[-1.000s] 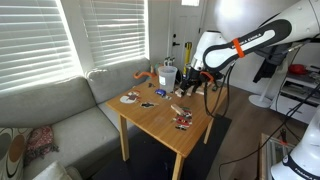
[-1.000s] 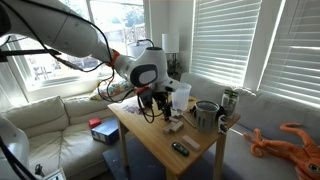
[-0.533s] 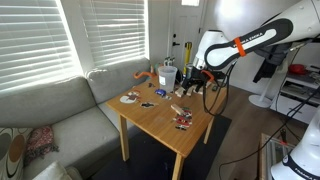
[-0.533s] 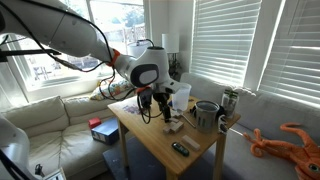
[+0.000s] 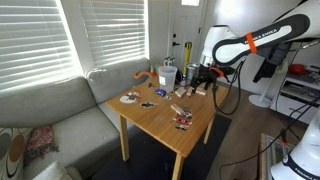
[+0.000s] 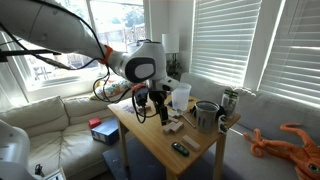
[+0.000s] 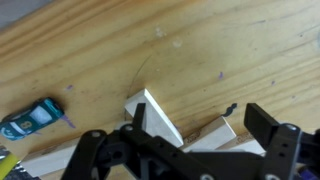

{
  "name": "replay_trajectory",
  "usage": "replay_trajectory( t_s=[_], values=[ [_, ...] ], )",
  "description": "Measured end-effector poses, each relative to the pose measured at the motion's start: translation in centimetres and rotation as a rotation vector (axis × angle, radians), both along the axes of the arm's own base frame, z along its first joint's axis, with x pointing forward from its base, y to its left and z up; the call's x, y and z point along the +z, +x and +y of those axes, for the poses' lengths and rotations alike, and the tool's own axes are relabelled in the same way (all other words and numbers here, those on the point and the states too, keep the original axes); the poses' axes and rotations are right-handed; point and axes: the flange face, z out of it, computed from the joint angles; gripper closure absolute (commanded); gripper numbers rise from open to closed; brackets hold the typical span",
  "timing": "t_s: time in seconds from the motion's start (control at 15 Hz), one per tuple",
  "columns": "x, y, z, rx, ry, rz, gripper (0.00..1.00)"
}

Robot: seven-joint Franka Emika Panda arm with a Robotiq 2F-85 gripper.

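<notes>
No legible text, labels, brands or numbers anywhere; all views too small and blurred.

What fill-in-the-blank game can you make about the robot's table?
The gripper is just above pale blocks on a table made of ____. The toy octopus near the window is coloured ____. The gripper's jaws stand ____.
Missing words: wood; orange; open.

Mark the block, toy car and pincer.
block (image 7: 162, 115): wrist view, pale top face.
toy car (image 7: 30, 119): wrist view, middle of its body.
pincer (image 7: 195, 120): wrist view, midway between fingertips.
</notes>
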Motion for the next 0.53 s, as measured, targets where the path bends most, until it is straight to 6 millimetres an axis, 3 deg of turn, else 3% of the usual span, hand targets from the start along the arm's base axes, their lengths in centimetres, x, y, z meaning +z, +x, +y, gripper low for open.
replay_trajectory(
  t_s=[0.53],
  values=[
    [-0.5,-4.5,-1.0,0.083,-0.117,0.037,0.0]
  ],
)
